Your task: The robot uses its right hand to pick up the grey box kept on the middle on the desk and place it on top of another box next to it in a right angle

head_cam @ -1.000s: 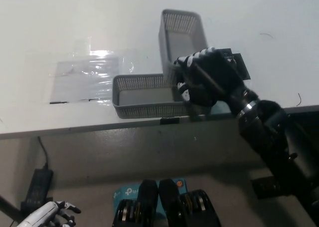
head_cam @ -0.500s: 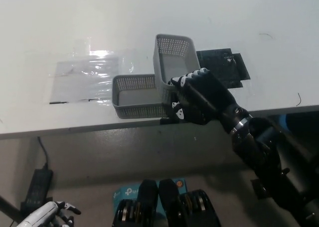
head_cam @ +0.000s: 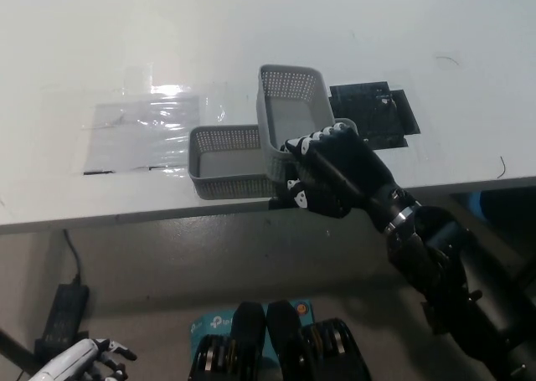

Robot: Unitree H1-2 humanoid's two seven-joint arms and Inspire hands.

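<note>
near the frame's centre, one grey box (head_cam: 289, 105) is grasped by the black right hand (head_cam: 322, 176), overlapping the other box (head_cam: 226, 159) crosswise; release remains. the white left hand (head_cam: 84, 360) is rested lower left, apparently empty.

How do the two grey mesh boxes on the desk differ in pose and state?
The held box is gripped by the black right hand; the lower box is free.
The held box runs away from the desk edge; the lower box lies along it.
The held box overlaps the lower box's right end.
Both are grey, perforated and open-topped.
</note>
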